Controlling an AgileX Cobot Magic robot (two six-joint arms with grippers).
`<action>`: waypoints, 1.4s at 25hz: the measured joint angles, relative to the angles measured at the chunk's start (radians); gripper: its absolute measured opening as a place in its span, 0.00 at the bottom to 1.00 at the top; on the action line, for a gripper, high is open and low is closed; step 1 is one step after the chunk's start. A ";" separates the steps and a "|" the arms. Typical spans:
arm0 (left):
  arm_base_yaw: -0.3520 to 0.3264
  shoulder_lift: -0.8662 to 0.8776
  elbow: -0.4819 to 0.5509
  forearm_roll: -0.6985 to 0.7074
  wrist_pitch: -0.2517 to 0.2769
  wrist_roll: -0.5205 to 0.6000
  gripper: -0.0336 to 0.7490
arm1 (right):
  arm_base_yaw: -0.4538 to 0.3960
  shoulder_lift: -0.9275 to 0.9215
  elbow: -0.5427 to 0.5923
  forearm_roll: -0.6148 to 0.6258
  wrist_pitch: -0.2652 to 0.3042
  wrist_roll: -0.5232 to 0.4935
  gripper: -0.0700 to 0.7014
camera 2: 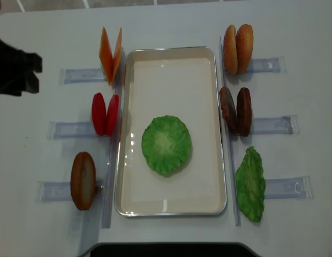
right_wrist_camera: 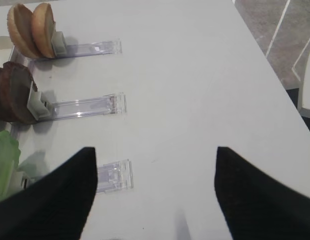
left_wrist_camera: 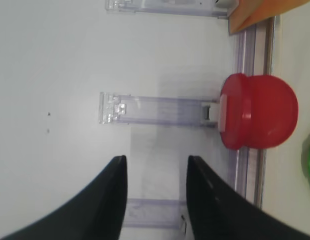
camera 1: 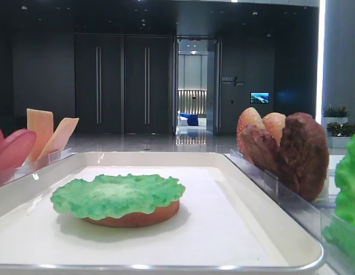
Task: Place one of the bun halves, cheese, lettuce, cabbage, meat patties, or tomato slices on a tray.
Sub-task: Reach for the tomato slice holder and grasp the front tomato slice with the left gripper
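Exterior high, low angle: the large shallow white rectangular tray (camera 1: 269, 172) fills the foreground. On it lies a tan round bun half (camera 1: 134, 216) with a bright green ruffled lettuce leaf (camera 1: 117, 195) flat on top. Left of the tray stand pale-orange square cheese slices (camera 1: 43, 134) and pinkish-red tomato slices (camera 1: 11, 150). To the right, rough dark-brown meat patties (camera 1: 295, 154) stand on edge in a clear plastic rack (camera 1: 280, 189), with two speckled buns (camera 1: 260, 126) behind them.

Right wrist: the right gripper (right_wrist_camera: 152, 187) hangs over the bare white table (right_wrist_camera: 195, 75), black fingers (right_wrist_camera: 55, 200) well apart, nothing between them. Buns, patties and a green leaf edge sit at the left margin.

Left wrist: the left gripper (left_wrist_camera: 156, 200) hovers above the table beside a clear rack, jaws parted with only table showing in the gap. The red tomato slices stand on edge to the right, apart from the fingers.

Overhead realsense: lettuce sits mid-tray, covering the bun. Left of the tray, from top: cheese, tomato, a single brown bun (camera 2: 83, 180). Right, from top: buns, patties, a second lettuce leaf (camera 2: 250, 183). A dark arm part shows at the upper left edge.
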 joint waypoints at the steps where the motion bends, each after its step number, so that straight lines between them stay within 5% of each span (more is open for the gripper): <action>1: 0.000 0.046 -0.030 -0.009 0.001 0.000 0.46 | 0.000 0.000 0.000 0.000 0.000 0.000 0.71; 5: 0.000 0.215 -0.148 -0.041 0.005 0.000 0.56 | 0.000 0.000 0.000 0.000 0.000 0.000 0.71; 11: -0.012 0.310 -0.215 -0.083 0.025 0.000 0.57 | 0.000 0.000 0.000 0.000 0.000 0.000 0.71; 22: -0.352 0.315 -0.221 0.005 0.023 -0.343 0.57 | 0.000 0.000 0.000 0.000 0.000 0.000 0.71; 35: -0.406 0.432 -0.221 0.035 0.006 -0.450 0.57 | 0.000 0.000 0.000 0.000 0.000 0.000 0.71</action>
